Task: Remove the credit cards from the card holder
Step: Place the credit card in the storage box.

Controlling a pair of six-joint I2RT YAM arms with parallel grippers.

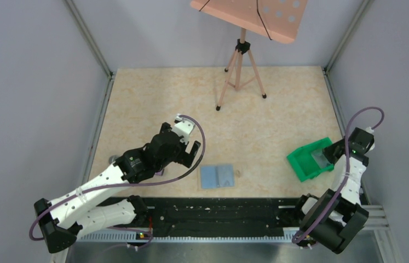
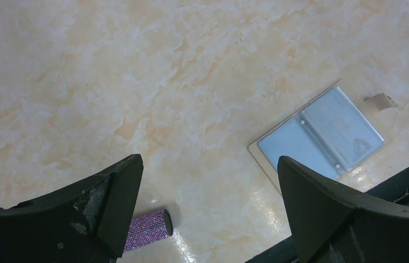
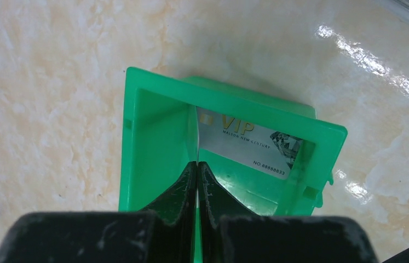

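The card holder [image 1: 217, 176] [image 2: 322, 134] lies open near the table's front edge, both light-blue panels facing up. A pale credit card [image 2: 341, 127] sits in its right-hand panel. My left gripper [image 1: 187, 154] [image 2: 208, 160] hovers just left of the holder, wide open and holding nothing. Another silver credit card [image 3: 246, 143] [image 1: 320, 158], printed "VIP", leans inside the green tray [image 3: 136, 137] [image 1: 300, 164]. My right gripper [image 3: 197, 163] [image 1: 330, 155] is shut with its tips inside the tray, beside that card's left edge.
A purple glittery microphone [image 2: 150, 227] lies on the table under my left gripper. A music stand on a tripod [image 1: 240, 71] stands at the back centre. A black rail [image 1: 218, 213] runs along the front edge. Grey walls enclose the table.
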